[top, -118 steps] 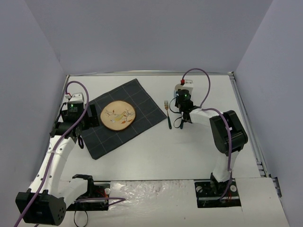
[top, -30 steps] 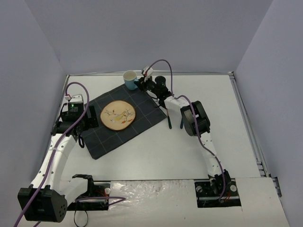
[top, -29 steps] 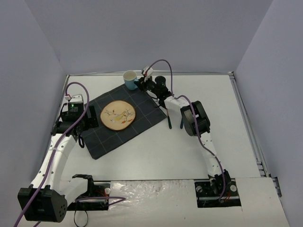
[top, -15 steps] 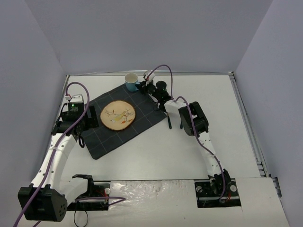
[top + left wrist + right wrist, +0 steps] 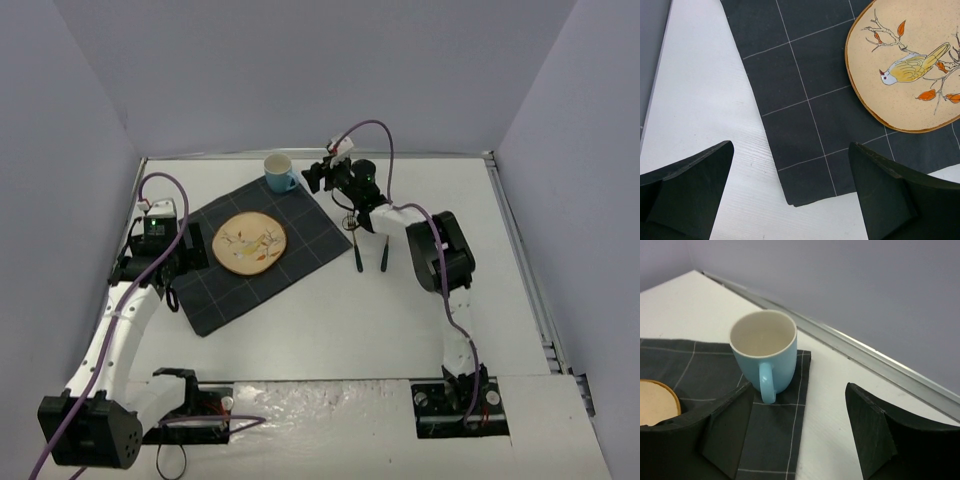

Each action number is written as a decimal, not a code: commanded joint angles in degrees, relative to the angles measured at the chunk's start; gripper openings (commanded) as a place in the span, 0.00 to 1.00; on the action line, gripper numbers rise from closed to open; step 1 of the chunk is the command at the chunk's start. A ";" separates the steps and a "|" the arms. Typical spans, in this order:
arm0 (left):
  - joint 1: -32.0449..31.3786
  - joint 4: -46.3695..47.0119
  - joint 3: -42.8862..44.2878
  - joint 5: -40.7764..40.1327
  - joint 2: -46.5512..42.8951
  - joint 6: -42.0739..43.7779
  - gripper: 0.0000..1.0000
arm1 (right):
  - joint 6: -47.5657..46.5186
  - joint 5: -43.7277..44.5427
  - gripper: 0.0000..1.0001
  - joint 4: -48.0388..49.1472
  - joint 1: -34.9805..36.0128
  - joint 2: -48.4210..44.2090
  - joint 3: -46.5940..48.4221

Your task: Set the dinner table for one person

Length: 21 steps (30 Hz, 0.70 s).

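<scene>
On the white dinner table (image 5: 300, 330) lies a dark grid-lined placemat (image 5: 300, 215) with a tan bird plate (image 5: 249, 244) in its middle. A light blue mug (image 5: 277, 172) stands upright on the mat's far corner. My right gripper (image 5: 318, 178) is open just right of it, not touching. In the right wrist view the mug (image 5: 765, 352) stands ahead of the right gripper (image 5: 797, 432), handle toward me. My left gripper (image 5: 172, 290) hangs open over the mat's left corner. From the left wrist, the left gripper (image 5: 790, 200) holds nothing above the placemat (image 5: 805, 75) and plate (image 5: 910, 75).
A fork (image 5: 354, 240) and a second dark-handled utensil (image 5: 383, 257) lie right of the placemat. A metal rail (image 5: 320, 155) edges the table's far side, close behind the mug, with grey walls all round. The plate's rim (image 5: 655, 400) shows at the right wrist view's left.
The right gripper has opened, let go of the mug and drawn back to the right; the mug now stands alone on the mat's far corner. The left arm has not moved.
</scene>
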 commanded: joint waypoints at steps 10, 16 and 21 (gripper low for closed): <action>0.30 1.19 2.27 0.40 -2.63 0.31 0.97 | 8.76 29.31 0.79 -34.01 -1.43 -31.82 -17.30; 0.29 1.07 2.80 0.48 -2.80 0.22 0.97 | 17.77 35.11 0.78 -41.41 -2.32 -38.16 -27.85; 0.21 1.17 2.93 0.75 -2.63 0.13 0.97 | 21.49 35.76 0.73 -43.73 -3.04 -39.69 -34.85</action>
